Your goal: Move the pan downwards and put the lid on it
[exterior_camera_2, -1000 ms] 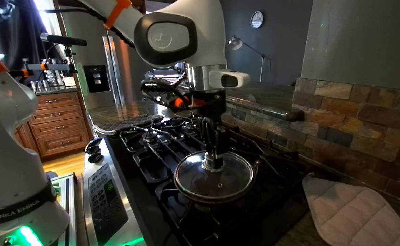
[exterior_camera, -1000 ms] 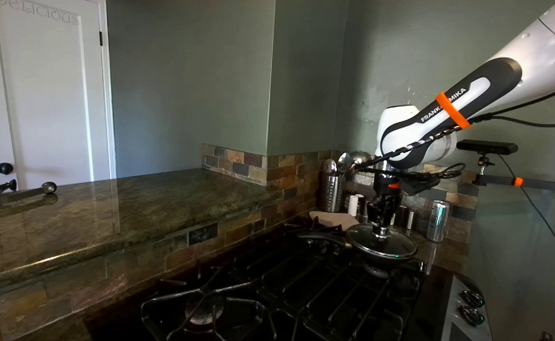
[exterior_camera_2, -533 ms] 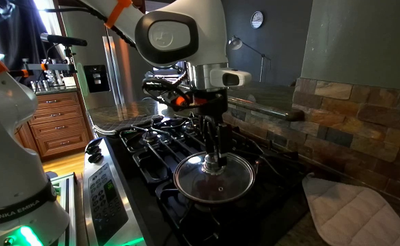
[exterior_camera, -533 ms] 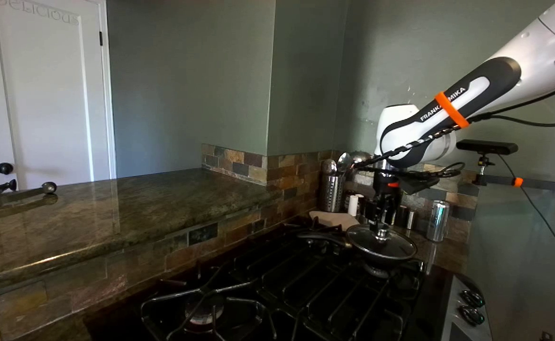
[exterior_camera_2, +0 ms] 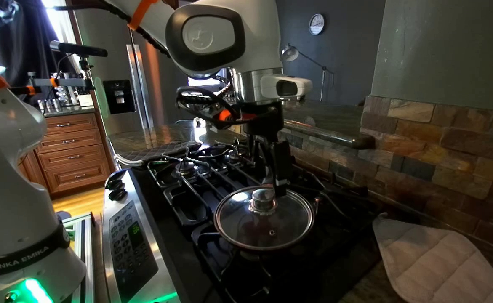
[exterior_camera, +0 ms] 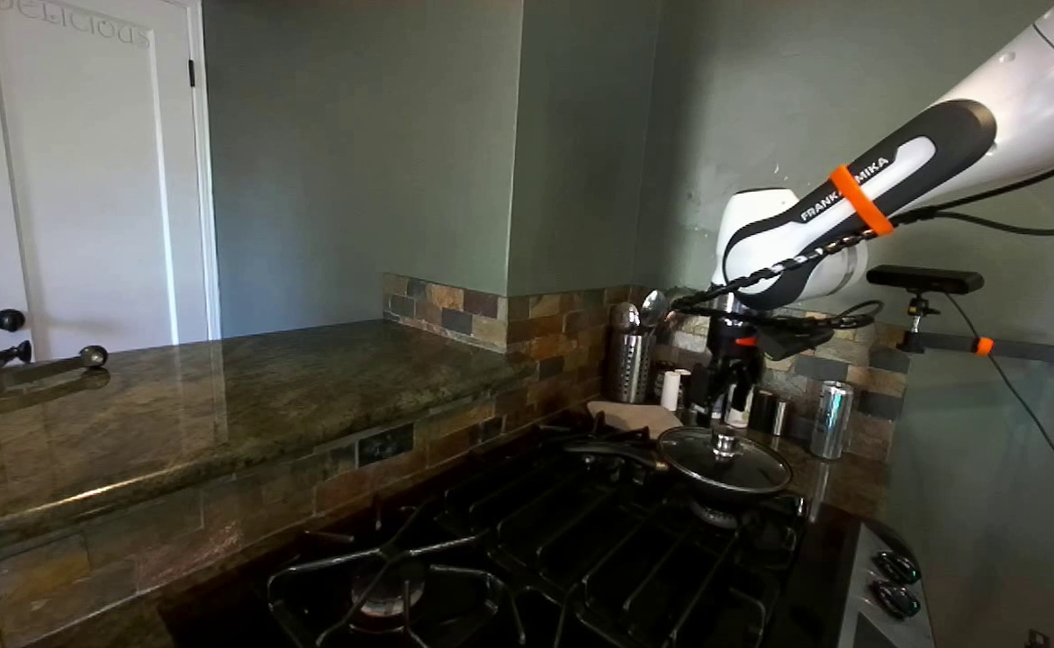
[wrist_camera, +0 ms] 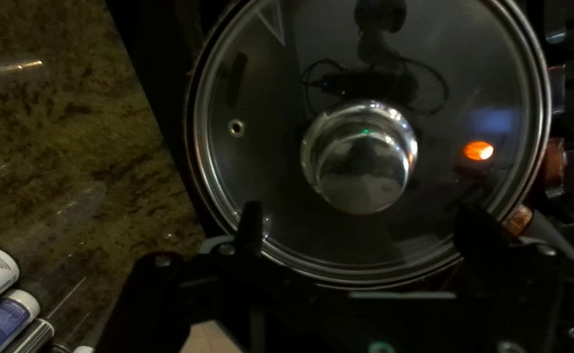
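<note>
Lid: seated on the pan.
Pan: atop the stove, with handle toward 9 o'clock in an exterior view.
Gripper: unclenched, with fingers spread at 8 and 4 o'clock from the knob in the wrist view.

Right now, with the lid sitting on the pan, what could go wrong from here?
The open hand hangs close above the glass lid; if it shifts sideways before rising, it might catch the metal knob and drag the lid askew.
The pan handle juts out to one side, so a stray bump there could swing the pan round.
</note>
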`<state>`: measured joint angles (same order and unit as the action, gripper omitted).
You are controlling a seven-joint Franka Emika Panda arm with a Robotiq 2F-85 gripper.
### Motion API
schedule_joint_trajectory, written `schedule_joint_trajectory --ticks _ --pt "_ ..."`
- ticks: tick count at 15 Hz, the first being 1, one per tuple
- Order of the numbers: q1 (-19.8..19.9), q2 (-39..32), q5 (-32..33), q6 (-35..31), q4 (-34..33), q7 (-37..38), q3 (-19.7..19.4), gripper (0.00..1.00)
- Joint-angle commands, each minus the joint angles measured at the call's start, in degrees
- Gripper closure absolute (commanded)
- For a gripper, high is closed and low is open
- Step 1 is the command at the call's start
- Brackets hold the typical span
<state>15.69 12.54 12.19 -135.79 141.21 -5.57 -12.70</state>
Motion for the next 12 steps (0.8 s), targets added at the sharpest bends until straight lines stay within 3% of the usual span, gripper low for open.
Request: schedule_joint_trajectory --ticks 1,12 --pt "-0.4 2.9 -0.4 1.1 0.9 -0.2 -0.3 0.0" --pt "1.7 12.2 0.4 6.8 2.7 1.9 -0.4 0.0"
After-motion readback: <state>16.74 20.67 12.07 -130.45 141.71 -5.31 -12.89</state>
